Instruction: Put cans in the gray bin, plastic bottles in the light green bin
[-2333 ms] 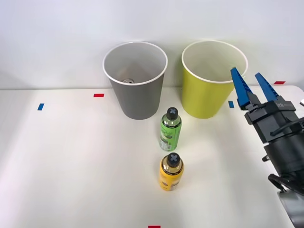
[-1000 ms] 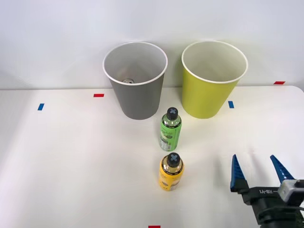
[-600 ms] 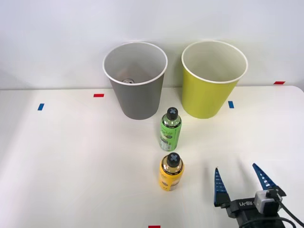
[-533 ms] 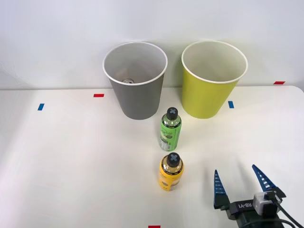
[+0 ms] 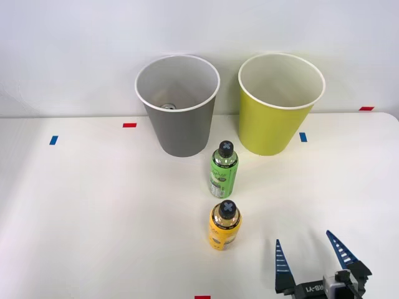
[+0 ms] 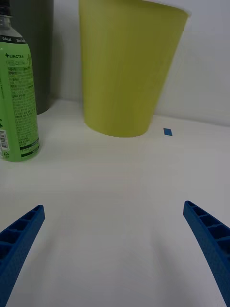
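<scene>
Standing mid-table, the green bottle (image 5: pixel 224 169) (black cap with a gray cross) is just nearer than the gap between the gray bin (image 5: pixel 179 107) and the green bin (image 5: pixel 280 105); the shorter yellow bottle (image 5: pixel 225 225) stands nearer still. A can end (image 5: pixel 167 106) glints in the gray bin. Right gripper (image 5: pixel 310 262), fingers spread apart and empty, hovers at the near edge, right of the yellow bottle, with bare table (image 5: pixel 93 205) between

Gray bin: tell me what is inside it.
At the bottom of the gray bin, a small silvery round object shows past the rim. The bin's near wall hides the rest.
</scene>
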